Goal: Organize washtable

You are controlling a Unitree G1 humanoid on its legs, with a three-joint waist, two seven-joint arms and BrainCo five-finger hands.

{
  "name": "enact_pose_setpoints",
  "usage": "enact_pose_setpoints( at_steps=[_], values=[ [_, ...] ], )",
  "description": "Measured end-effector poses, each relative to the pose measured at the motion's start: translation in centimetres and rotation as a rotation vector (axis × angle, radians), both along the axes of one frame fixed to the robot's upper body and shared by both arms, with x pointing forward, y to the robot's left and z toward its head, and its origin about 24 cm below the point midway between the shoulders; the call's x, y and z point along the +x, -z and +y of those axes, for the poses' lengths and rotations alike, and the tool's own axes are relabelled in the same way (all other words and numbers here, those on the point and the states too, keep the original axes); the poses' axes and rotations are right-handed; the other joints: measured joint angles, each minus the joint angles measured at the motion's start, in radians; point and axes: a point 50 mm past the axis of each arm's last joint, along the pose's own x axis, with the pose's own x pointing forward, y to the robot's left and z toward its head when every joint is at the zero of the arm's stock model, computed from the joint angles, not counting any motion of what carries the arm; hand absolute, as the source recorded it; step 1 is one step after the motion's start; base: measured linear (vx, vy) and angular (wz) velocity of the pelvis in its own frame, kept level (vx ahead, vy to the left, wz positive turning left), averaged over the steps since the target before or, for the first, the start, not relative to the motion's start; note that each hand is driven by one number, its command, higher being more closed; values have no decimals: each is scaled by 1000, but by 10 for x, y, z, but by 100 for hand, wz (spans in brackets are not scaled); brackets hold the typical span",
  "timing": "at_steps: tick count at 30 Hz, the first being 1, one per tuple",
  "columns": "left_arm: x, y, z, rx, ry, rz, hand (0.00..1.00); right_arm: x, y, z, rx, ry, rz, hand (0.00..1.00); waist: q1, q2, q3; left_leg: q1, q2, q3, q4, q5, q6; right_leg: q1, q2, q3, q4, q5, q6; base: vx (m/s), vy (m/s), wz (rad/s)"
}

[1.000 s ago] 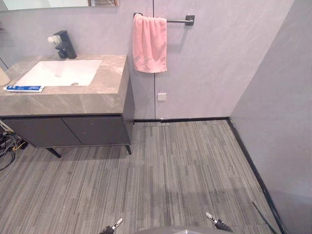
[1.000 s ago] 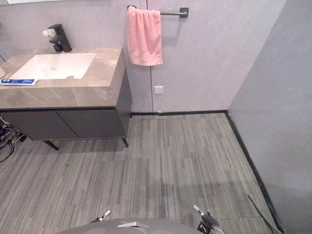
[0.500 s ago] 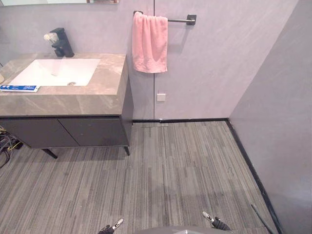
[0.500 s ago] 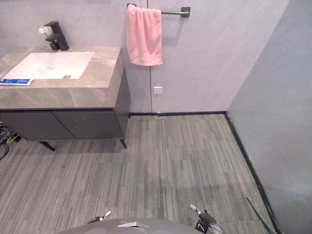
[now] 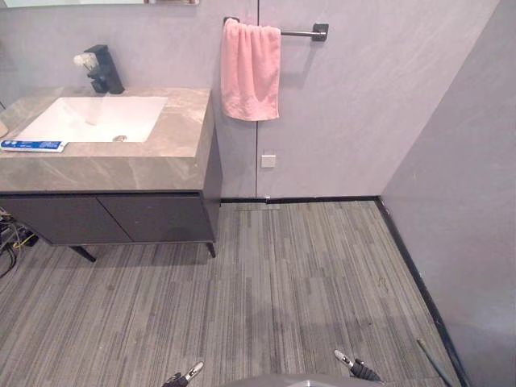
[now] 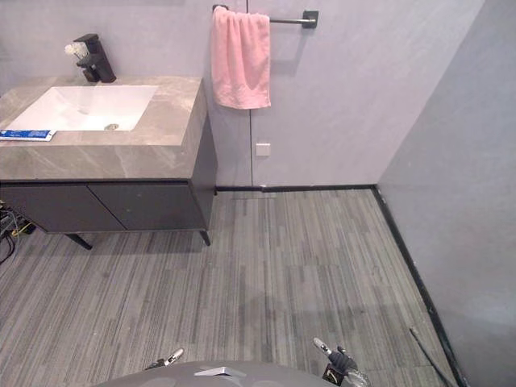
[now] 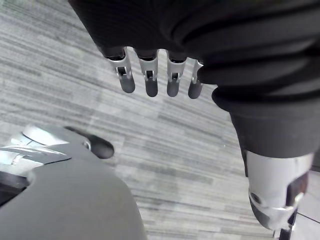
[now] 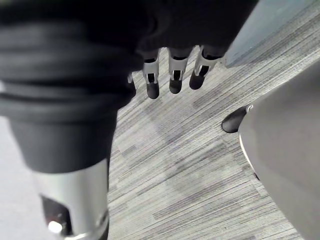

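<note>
Well short of the washtable [image 5: 153, 165] — toothpaste tube [image 5: 34, 146] loose beside its sink [image 5: 89, 119] — left hand [image 7: 151, 82] and right hand [image 8: 175, 80] hang slack and empty, nothing yet within reach.

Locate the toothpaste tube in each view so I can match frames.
Left eye view: toothpaste tube on the counter, by the sink's front left corner, at the picture's left edge.
Right eye view: toothpaste tube, same spot, left edge.
Left wrist view: faces the floor past the left hand.
Right wrist view: faces the floor past the right hand.
Shared landmark: black faucet behind the sink.
</note>
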Motion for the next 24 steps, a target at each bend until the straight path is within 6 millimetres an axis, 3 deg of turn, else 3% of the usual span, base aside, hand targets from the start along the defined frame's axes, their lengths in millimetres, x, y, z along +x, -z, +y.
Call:
enact_pose_setpoints(
  at_steps=[7, 11, 14, 15, 16, 18, 20, 22, 24],
  values=[
    [0, 0, 0, 0, -5, -6, 0, 1, 0, 0, 1, -5, -1, 0, 0, -2, 2, -7, -3, -3, 15, -7, 1, 0, -2, -2, 1, 0, 0, 2, 0, 1],
    [3, -1, 1, 4, -8, -23, 0, 6, -1, 1, 1, -15, -13, 0, 1, -2, 15, -90, -12, -5, 131, -69, 8, -44, -4, 2, 33, -21, 5, -40, 37, 0],
    [17, -3, 2, 0, -32, -67, 0, 15, -3, 0, -6, -15, -43, 0, 2, -9, 61, -155, -39, 0, 265, -157, 31, -128, -26, -26, 233, -141, 54, -11, 97, 16],
    [21, -4, 4, 4, -45, -85, 0, 20, -5, 1, -14, -41, -69, 0, 6, -18, 78, -174, -48, 0, 304, -193, 46, -196, -39, -36, 408, -168, 79, 38, 65, 12],
    [24, -5, 5, 8, -50, -97, 0, 27, -8, 2, -21, -70, -103, 0, 5, -18, 103, -174, -49, -3, 341, -220, 53, -301, -37, -51, 632, -153, 81, 104, 39, 16],
    [26, -7, 9, 17, -69, -109, 0, 32, -11, 3, -15, -44, -137, 0, 4, -35, 117, -145, -44, -16, 385, -267, 55, -408, -38, -76, 845, -173, 60, 210, -18, 15],
    [28, -8, 10, 20, -65, -117, 0, 32, -10, 4, -3, -17, -143, 0, 5, -42, 116, -105, -24, -23, 382, -301, 51, -460, -51, -133, 821, -177, 53, 233, -73, 1],
    [38, -9, 8, 16, -56, -140, 0, 33, -11, 1, -7, 2, -152, 0, 3, -40, 116, -78, -3, -30, 357, -326, 45, -505, -56, -186, 649, -162, 61, 305, -133, 1],
    [60, -12, -1, -5, -43, -191, 0, 30, -11, -2, -3, 72, -150, 0, -11, -39, 116, -16, 10, -71, 283, -336, 32, -511, -54, -182, 313, -76, 60, 479, -258, 35]
  ],
)
